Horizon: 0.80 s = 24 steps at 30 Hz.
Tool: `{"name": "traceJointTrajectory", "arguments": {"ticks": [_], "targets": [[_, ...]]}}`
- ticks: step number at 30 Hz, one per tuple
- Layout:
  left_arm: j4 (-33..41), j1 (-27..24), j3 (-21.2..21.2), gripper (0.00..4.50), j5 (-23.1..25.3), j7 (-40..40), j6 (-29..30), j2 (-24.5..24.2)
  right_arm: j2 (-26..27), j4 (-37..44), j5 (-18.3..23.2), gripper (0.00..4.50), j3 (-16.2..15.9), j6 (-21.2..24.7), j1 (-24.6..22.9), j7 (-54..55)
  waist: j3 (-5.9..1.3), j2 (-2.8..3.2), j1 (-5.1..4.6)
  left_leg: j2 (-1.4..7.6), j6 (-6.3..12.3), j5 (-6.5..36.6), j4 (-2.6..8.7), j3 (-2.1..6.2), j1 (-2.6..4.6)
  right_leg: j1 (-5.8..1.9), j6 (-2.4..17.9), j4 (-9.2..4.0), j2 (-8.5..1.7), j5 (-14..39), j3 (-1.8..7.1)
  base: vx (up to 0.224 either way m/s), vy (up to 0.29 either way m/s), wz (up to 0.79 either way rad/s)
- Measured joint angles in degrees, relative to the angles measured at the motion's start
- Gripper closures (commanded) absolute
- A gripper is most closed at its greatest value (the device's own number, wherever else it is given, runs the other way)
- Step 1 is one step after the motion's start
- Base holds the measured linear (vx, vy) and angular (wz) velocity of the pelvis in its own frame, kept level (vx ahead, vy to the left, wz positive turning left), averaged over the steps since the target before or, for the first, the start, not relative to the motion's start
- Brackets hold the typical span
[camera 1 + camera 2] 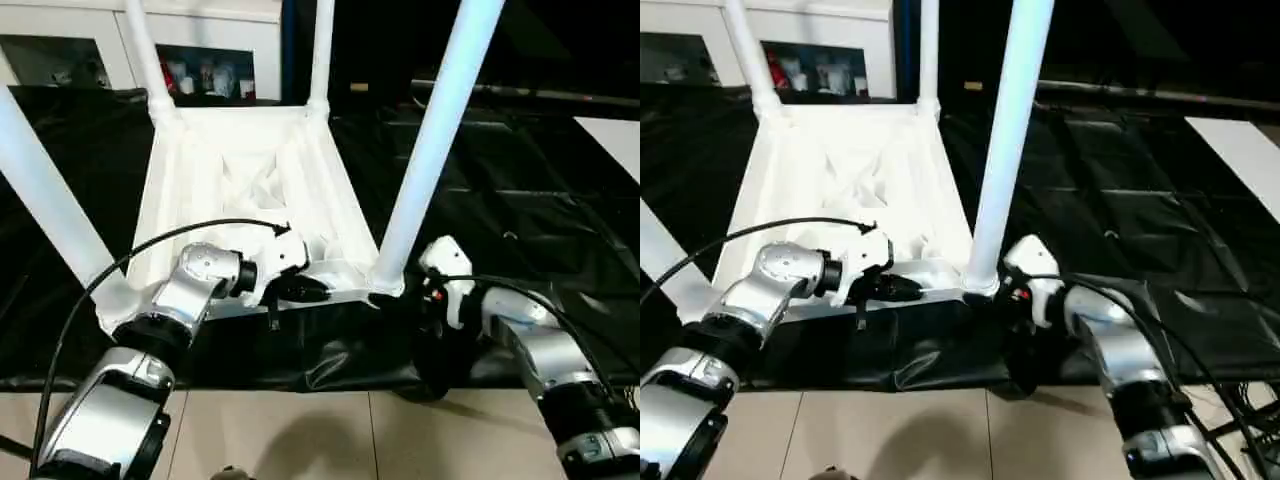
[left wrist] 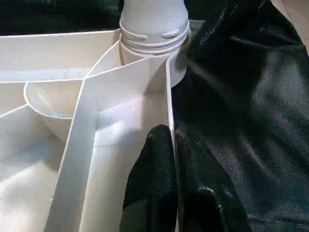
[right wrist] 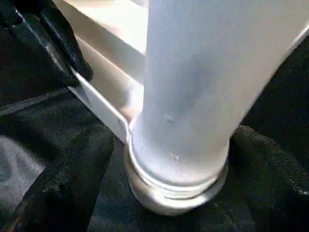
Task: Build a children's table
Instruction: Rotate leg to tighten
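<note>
White plastic all over, the children's table (image 1: 250, 170) lies upside down on a black sheet (image 1: 520, 190) in the middle of the frame, its ribbed underside facing up. Its long axis runs from the lower centre of the frame away toward the top. Four tapered legs stand in the corner sockets, pointing up and splaying out slightly: the near-right leg (image 1: 430, 140), the near-left leg (image 1: 40, 190), and two far legs (image 1: 145, 55) at the top of the frame. Two grippers work the near edge. The left gripper (image 1: 300, 290), lower centre, is clamped onto the thin near rim wall (image 2: 170, 96) of the top. The right gripper (image 1: 400, 300), lower right, has its fingers spread wide about the base of the near-right leg; I cannot tell whether they touch it.
</note>
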<state>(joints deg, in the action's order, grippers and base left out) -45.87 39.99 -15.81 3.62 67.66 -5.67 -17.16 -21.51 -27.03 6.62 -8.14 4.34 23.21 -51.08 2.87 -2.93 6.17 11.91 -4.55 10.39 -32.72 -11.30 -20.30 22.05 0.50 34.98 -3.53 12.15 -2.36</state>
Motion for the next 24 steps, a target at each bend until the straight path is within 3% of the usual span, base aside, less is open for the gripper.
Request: {"name": "traceJointTrajectory", "arguments": {"ticks": [2, 3, 5, 6, 11, 19, 21, 24], "targets": [[1.0, -0.4, 0.1, 4.5, 0.0, -0.4, 0.3, 0.1, -1.2, 1.8, 0.0, 0.53, -0.3, 0.3, -0.9, -0.3, 0.03, -0.13, 0.31, 0.0, 0.01, 0.0, 0.0, -0.02, 0.0, 0.0, 0.0, 0.0, -0.01, 0.0, 0.0, 0.0, 0.0, 0.0], [2.3, -1.0, 0.2, 4.22, -0.2, -0.3, 1.3, -0.1, -2.1, 3.6, 0.1, 0.48, -0.3, 0.6, -1.7, -0.9, 0.04, -0.19, 0.4, 0.0, 0.01, 0.0, 0.0, -0.01, 0.0, 0.01, 0.0, 0.01, -0.01, 0.0, -0.01, 0.0, 0.0, 0.0], [4.6, -2.3, 0.6, 4.22, -1.2, 0.1, 2.8, -0.6, -3.6, 6.4, 0.6, 0.48, -0.2, 0.7, -3.5, -2.4, 0.07, -0.25, 0.41, 0.0, 0.02, 0.0, 0.0, -0.02, 0.0, 0.01, -0.1, 0.01, -0.01, 0.1, 0.01, 0.0, 0.0, 0.0], [6.3, -3.5, 1.4, 3.92, -2.2, 0.2, 3.9, -0.7, -4.5, 7.4, 0.7, 0.46, -0.1, 0.7, -4.3, -3.5, 0.13, -0.35, 0.38, 0.01, 0.02, 0.0, 0.0, -0.02, 0.0, 0.02, -0.1, 0.02, -0.01, 0.1, 0.0, 0.0, 0.0, 0.0], [12.5, -6.3, 2.5, 3.59, -4.6, 0.9, 7.9, -2.2, -6.3, 10.8, 2.0, 0.46, 0.2, 1.8, -5.8, -5.9, 0.36, -0.68, 0.29, 0.03, 0.04, 0.0, -0.07, -0.01, -0.2, 0.18, -0.1, 0.07, 0.01, 0.1, 0.01, 0.0, 0.0, 0.0], [34.7, -11.6, 4.4, 3.01, -11.4, 1.9, 23.4, -5.4, -7.5, 18.2, 7.8, 0.46, 2.3, 7.9, -7.5, -8.3, 0.36, -0.63, 0.06, 0.07, 0.31, -0.2, -0.15, -0.01, -0.21, 0.3, 0.0, 0.35, 0.06, 0.1, 0.03, 0.0, 0.0, 0.0], [42.5, -15.7, 4.7, 2.81, -13.4, 1.8, 29.2, -7.2, -7.5, 20.0, 9.5, 0.46, 2.4, 9.6, -8.2, -9.0, 0.35, -0.58, -0.47, 0.07, 0.21, -0.1, -0.16, -0.01, -0.18, 0.29, 0.0, 0.38, 0.06, 0.1, 0.07, 0.0, 0.0, 0.0], [48.5, -20.9, 4.8, 2.57, -14.7, 1.0, 33.7, -9.4, -7.4, 22.1, 11.4, 0.46, 2.7, 11.3, -8.4, -9.4, 0.35, -0.59, -0.91, 0.08, 0.04, 0.0, -0.17, 0.02, -0.18, 0.29, 0.0, 0.41, 0.08, 0.1, 0.05, 0.0, 0.0, 0.0]]}}
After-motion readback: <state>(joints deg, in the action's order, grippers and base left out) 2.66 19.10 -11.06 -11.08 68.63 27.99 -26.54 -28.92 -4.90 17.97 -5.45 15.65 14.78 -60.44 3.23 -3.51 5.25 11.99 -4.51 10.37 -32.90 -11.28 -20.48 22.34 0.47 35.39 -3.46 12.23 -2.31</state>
